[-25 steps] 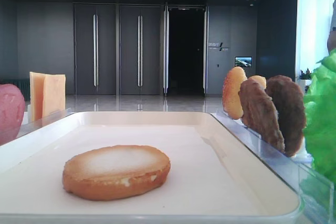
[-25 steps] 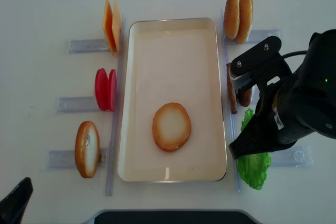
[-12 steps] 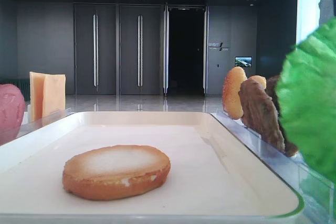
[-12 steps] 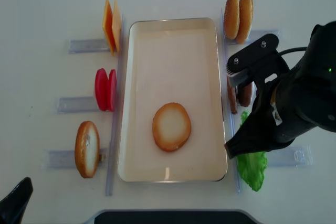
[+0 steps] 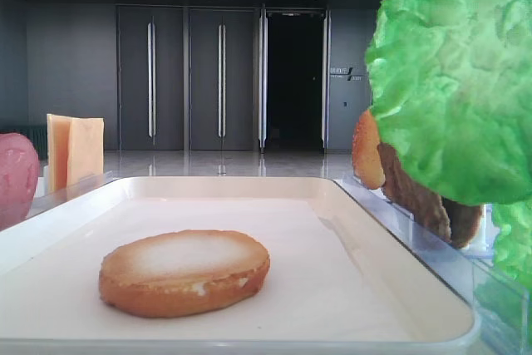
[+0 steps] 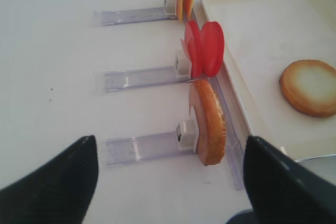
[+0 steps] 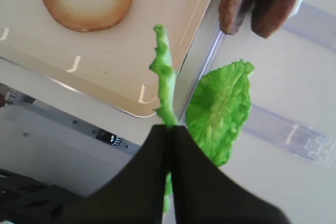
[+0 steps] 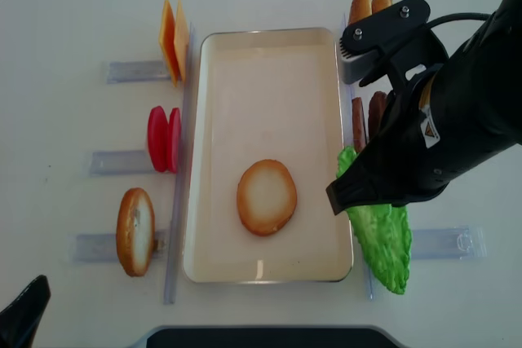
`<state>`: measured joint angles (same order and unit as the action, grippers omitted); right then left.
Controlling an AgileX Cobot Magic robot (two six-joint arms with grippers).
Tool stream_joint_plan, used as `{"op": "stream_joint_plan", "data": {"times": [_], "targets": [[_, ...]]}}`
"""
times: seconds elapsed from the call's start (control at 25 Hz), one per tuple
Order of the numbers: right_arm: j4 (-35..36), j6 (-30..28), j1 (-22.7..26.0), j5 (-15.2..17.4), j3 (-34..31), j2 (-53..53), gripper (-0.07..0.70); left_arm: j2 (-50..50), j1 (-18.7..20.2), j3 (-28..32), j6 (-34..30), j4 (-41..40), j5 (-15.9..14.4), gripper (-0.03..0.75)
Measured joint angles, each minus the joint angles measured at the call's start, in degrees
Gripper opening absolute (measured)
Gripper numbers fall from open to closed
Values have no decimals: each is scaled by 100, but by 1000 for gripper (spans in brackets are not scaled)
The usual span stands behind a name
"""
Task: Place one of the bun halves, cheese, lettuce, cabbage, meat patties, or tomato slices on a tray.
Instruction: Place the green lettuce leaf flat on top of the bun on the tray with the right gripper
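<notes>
My right gripper (image 7: 170, 128) is shut on a ruffled green lettuce (image 7: 164, 72) leaf, seen edge-on and hanging over the tray's near right corner. From the exterior view that leaf (image 5: 453, 81) fills the upper right, above the cream tray (image 5: 249, 182). A second lettuce leaf (image 7: 220, 108) lies by the clear rack beside the tray (image 8: 269, 33). One bun half (image 8: 267, 196) lies flat on the tray, pale face up. My left gripper (image 6: 169, 148) is open and holds nothing, well above the table at the near left, facing an upright bun half (image 6: 210, 121).
Clear racks flank the tray. On the left stand cheese slices (image 8: 173, 41), tomato slices (image 8: 164, 138) and a bun half (image 8: 135, 231). On the right stand two more buns (image 8: 369, 2) and dark meat patties (image 7: 262, 1). My right arm (image 8: 440, 128) covers part of that side.
My right gripper has lifted the lettuce leaf out of the right-hand rack and carried it up and towards the tray. The left gripper has stayed in place.
</notes>
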<state>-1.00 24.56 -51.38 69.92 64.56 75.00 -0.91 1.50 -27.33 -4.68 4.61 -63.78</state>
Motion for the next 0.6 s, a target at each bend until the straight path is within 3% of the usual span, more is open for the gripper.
{"op": "stream_joint_plan", "data": {"times": [0.08,0.36,0.6], "targets": [[162,-83,0,-113,0,0,21,0,0,0,0,0,0,655],[678,-260,0,-1356,0,0,21,0,0,0,0,0,0,653],[1023,-373,8,-2069,-160,0,21,0,0,0,59,-26,0,653]]}}
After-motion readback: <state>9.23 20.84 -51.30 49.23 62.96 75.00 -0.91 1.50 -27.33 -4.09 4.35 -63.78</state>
